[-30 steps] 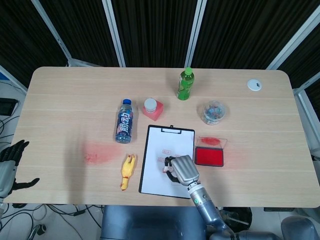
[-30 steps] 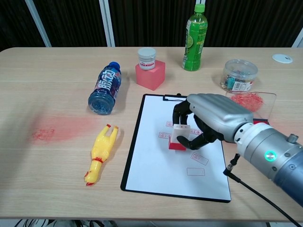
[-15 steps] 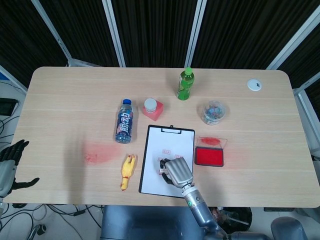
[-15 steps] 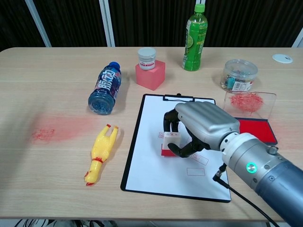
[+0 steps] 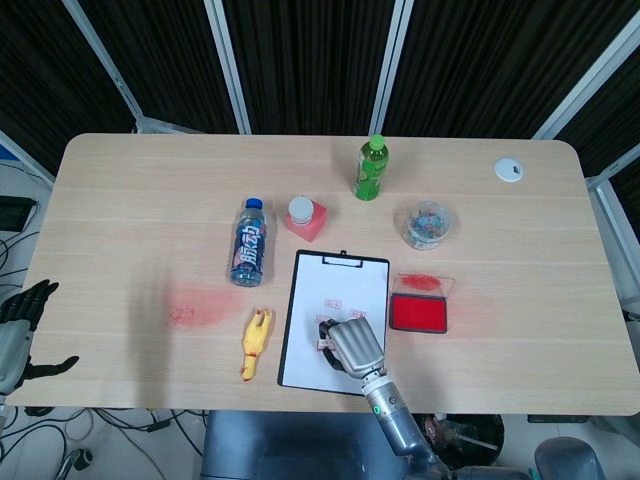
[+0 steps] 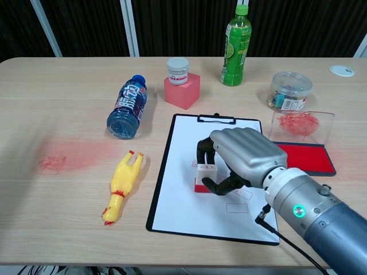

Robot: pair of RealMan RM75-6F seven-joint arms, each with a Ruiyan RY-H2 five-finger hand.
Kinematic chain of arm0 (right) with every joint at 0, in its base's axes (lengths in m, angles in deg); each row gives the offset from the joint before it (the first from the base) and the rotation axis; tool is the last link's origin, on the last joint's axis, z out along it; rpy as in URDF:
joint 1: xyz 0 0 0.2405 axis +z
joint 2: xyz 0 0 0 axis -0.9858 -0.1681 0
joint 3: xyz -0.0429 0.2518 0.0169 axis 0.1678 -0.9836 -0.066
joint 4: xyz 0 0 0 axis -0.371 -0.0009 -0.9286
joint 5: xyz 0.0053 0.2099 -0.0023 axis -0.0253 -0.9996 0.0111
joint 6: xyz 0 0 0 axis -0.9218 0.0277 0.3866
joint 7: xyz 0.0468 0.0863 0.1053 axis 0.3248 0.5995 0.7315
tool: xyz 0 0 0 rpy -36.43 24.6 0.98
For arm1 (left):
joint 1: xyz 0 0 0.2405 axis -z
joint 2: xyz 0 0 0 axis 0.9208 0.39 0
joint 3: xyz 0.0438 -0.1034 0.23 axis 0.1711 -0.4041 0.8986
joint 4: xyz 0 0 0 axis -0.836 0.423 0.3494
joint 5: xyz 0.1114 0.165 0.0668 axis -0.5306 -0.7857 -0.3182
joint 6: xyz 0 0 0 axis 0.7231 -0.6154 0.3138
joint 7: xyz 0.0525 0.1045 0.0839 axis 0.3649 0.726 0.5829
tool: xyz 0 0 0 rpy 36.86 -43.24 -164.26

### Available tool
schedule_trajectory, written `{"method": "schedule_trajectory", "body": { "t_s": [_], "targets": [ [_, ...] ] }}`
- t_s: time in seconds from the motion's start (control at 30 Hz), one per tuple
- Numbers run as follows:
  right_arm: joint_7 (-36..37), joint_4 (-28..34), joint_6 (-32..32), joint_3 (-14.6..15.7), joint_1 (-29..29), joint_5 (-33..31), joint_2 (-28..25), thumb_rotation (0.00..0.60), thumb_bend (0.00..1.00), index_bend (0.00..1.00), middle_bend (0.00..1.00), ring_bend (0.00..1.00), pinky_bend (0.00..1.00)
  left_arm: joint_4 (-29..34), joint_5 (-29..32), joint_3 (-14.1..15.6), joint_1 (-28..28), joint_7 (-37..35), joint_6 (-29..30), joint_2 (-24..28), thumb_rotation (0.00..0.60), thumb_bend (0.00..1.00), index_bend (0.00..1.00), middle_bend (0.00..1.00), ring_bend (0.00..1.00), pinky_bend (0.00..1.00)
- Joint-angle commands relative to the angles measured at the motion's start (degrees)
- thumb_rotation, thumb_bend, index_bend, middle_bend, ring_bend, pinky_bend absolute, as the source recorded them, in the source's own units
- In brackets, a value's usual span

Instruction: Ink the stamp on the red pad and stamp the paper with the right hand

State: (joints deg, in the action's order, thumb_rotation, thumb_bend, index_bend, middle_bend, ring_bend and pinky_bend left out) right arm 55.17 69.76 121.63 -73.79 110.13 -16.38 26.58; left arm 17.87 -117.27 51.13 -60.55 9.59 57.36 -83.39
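Shifted further left and nearer on the white clipboard paper (image 6: 183,200), right hand (image 6: 241,157) gripping the red-based white stamp (image 6: 204,177), pressed down.

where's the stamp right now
In the chest view the stamp is in the right robot hand, its red base down on the paper of the clipboard, left of the red ink pad.

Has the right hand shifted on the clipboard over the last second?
Yes. The right hand, holding the stamp, moved left and nearer the clipboard's bottom edge, away from the ink pad.
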Motion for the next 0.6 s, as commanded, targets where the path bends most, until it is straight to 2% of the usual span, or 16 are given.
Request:
{"method": "schedule_trajectory", "body": {
  "t_s": [0.03,0.6],
  "targets": [
    [0.02,-0.27,0.12,-0.11,-0.19,-0.03,0.26,0.6,0.62,0.83,0.73,0.79,0.86,0.0,-0.04,0.03,-0.01,-0.06,-0.01,0.03,0.6,0.0,0.0,0.0,0.0,0.0],
    [0.01,-1.54,-0.12,0.36,-1.31,0.39,1.11,0.6,0.62,0.84,0.73,0.8,0.86,-0.02,-0.16,0.1,0.04,-0.23,-0.04,0.1,0.6,0.0,0.0,0.0,0.0,0.0]
  ]
}}
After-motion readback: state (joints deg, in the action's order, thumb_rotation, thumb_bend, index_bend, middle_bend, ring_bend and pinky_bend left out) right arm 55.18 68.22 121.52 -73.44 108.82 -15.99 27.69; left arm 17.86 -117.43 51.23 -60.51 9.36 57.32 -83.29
